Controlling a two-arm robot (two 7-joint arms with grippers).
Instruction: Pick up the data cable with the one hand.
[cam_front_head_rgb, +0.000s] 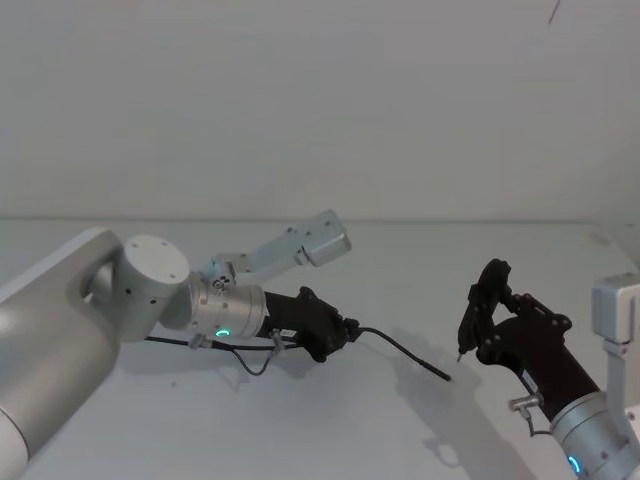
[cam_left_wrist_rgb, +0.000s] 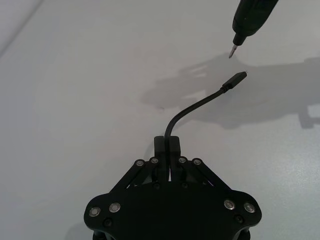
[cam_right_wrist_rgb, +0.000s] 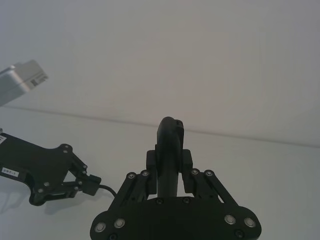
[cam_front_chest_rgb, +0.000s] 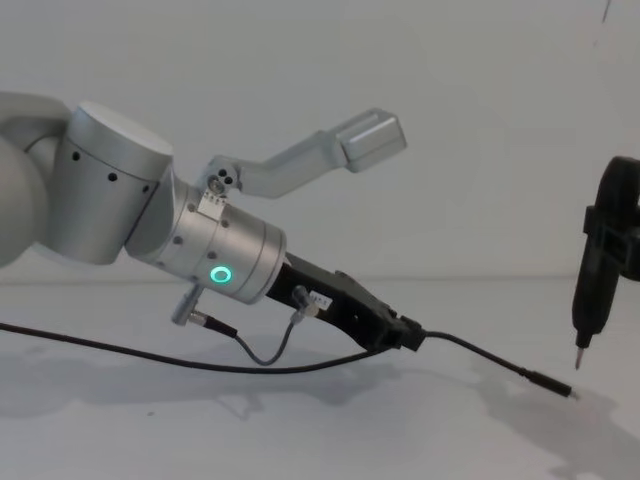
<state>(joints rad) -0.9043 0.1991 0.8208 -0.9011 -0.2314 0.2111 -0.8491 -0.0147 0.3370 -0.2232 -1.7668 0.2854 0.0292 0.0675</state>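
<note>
My left gripper (cam_front_head_rgb: 350, 330) is shut on the data cable (cam_front_head_rgb: 402, 351), a thin black cord. The cord curves out beyond the fingertips (cam_left_wrist_rgb: 175, 143) to a slim plug with a small silver tip (cam_left_wrist_rgb: 238, 78). In the chest view the gripper (cam_front_chest_rgb: 408, 335) is low over the white table. The plug end (cam_front_chest_rgb: 548, 380) hangs just above the surface, and the rest of the cable (cam_front_chest_rgb: 150, 355) trails back to the left along the table. My right gripper (cam_front_head_rgb: 493, 300) is at the right, shut on a dark pen-like tool (cam_front_chest_rgb: 592, 290) whose metal tip points down near the plug.
A short grey looped wire (cam_front_chest_rgb: 268, 351) hangs under the left wrist. The left wrist camera housing (cam_front_head_rgb: 325, 238) juts out above the arm. The white table (cam_front_head_rgb: 400, 440) meets a plain white wall behind.
</note>
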